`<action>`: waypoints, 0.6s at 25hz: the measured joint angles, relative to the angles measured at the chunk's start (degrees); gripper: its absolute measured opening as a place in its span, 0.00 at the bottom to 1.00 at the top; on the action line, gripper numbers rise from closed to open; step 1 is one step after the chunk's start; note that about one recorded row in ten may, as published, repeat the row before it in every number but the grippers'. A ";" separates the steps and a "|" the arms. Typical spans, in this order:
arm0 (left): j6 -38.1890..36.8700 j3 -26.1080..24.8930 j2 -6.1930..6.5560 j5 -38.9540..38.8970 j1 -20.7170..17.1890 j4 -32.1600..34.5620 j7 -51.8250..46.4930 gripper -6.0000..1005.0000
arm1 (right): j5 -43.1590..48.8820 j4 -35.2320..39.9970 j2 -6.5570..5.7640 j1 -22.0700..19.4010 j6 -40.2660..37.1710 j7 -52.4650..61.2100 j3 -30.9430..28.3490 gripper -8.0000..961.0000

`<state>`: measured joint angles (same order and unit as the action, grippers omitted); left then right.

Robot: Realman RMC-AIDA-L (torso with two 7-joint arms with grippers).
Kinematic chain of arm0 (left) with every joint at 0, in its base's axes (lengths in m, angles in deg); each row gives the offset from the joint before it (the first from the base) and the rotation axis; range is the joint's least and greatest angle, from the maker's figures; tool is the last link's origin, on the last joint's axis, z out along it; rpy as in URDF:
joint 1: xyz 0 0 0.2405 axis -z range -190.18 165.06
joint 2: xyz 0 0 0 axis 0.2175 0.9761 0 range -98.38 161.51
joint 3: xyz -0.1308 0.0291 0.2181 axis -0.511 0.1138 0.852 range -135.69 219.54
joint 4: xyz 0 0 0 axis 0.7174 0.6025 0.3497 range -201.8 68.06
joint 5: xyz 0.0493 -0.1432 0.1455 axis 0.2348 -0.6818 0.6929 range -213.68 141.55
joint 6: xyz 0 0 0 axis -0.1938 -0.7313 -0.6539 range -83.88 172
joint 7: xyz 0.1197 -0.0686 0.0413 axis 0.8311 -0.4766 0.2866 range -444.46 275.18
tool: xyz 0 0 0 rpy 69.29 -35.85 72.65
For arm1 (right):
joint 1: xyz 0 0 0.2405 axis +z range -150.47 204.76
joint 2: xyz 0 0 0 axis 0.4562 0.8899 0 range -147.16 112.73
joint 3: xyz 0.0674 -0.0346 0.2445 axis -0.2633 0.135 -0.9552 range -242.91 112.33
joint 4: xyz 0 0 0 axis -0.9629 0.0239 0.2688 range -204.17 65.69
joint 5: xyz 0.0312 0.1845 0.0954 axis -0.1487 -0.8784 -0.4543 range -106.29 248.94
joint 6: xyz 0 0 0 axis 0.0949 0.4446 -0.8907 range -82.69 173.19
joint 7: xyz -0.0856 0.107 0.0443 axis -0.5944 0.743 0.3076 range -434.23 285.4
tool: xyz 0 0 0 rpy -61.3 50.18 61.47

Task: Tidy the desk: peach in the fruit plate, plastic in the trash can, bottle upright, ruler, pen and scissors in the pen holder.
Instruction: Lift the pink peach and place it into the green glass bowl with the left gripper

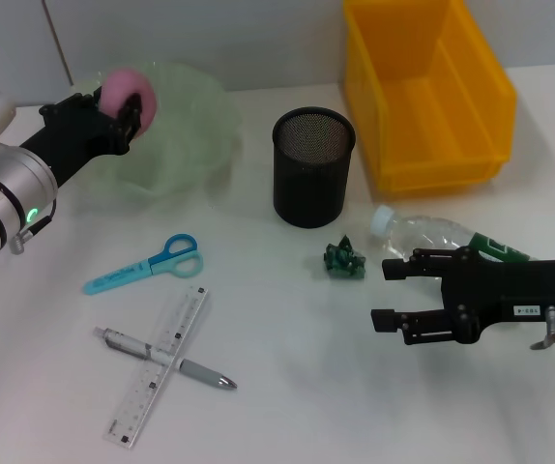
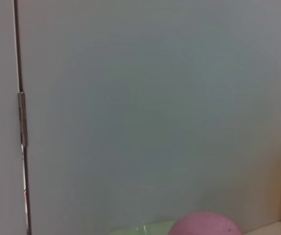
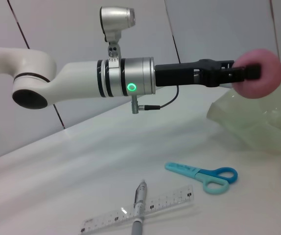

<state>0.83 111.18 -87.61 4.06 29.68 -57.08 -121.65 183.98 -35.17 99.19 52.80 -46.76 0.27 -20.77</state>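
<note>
My left gripper is shut on the pink peach and holds it above the near-left rim of the pale green fruit plate. The right wrist view shows that peach over the plate. My right gripper stands open just above the table, beside the clear bottle, which lies on its side. A crumpled green plastic scrap lies in front of the black mesh pen holder. Blue scissors, a clear ruler and a pen crossing it lie front left.
A yellow bin, the trash can, stands at the back right behind the pen holder. A grey wall runs behind the table. The left arm's silver and white forearm reaches in from the left edge.
</note>
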 joint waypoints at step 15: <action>-0.31 -0.01 0.00 -0.18 0.10 -0.04 0.05 0.74 | 0.08 0.19 0.15 0.10 -0.01 -0.20 -0.32 0.82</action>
<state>0.53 111.17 -87.61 3.87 29.78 -57.12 -121.60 184.06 -34.99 99.33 52.90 -46.77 0.07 -21.09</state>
